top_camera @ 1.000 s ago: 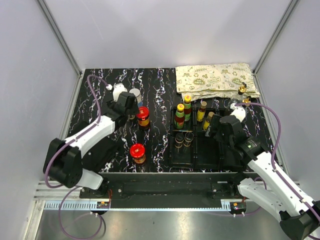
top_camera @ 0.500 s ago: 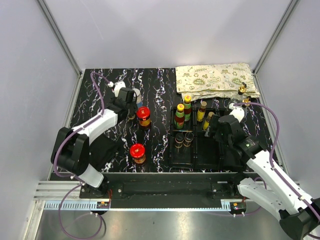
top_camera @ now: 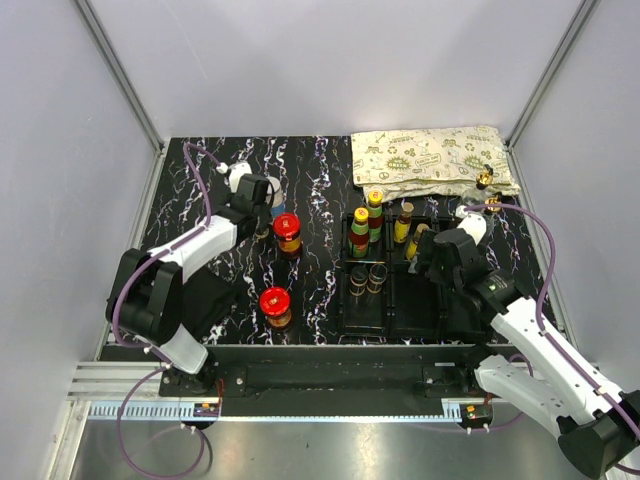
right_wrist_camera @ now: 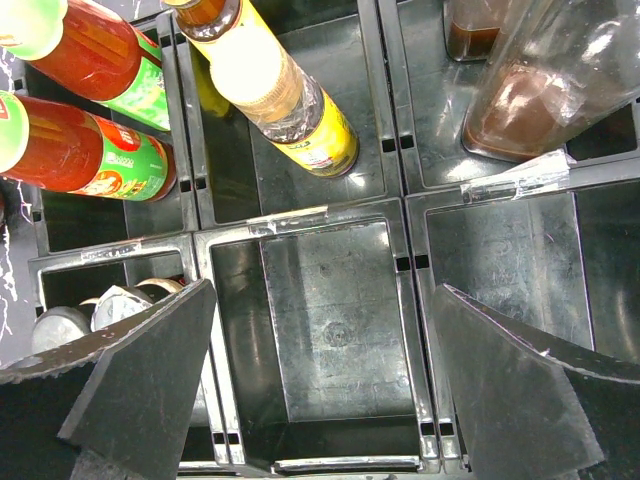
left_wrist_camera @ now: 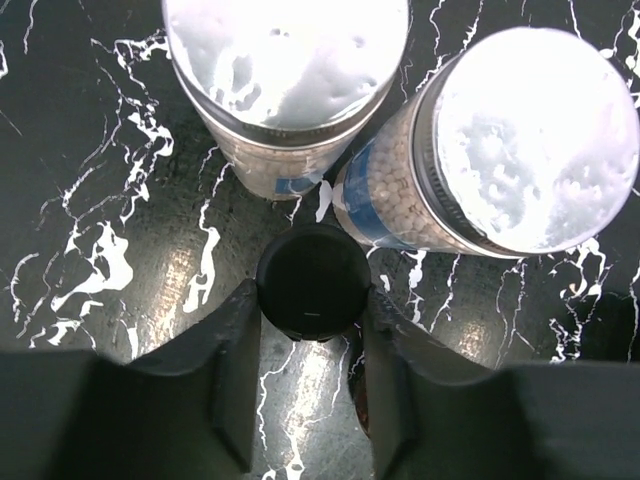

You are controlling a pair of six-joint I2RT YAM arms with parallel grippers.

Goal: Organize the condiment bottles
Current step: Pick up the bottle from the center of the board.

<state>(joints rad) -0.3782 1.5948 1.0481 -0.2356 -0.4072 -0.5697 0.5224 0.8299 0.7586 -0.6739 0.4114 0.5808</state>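
My left gripper [left_wrist_camera: 313, 305] is shut on a small black-capped bottle [left_wrist_camera: 313, 281], its cap pinched between the two fingers. Right behind it stand two grey-lidded shakers [left_wrist_camera: 285, 60] [left_wrist_camera: 535, 140]. From above, the left gripper [top_camera: 260, 212] is at the back left, with a red-lidded jar [top_camera: 287, 229] just to its right and another [top_camera: 275, 303] nearer the front. My right gripper [right_wrist_camera: 325, 300] hangs open over an empty compartment of the black tray [right_wrist_camera: 400, 210]. Red sauces [right_wrist_camera: 80, 150] and a yellow-labelled bottle [right_wrist_camera: 280, 95] stand in the compartments beyond.
The tray [top_camera: 390, 318] sits centre right and holds several slim bottles [top_camera: 374, 212] and two round-lidded jars [top_camera: 368, 278]. A printed cloth bag [top_camera: 430, 155] lies at the back right, with gold-spouted glass bottles [top_camera: 484, 180] beside it. A brown-sauce glass bottle [right_wrist_camera: 540, 90] stands in the tray.
My left gripper has reached a little further back and closed on the black-capped bottle. The right arm has barely moved and stays open.
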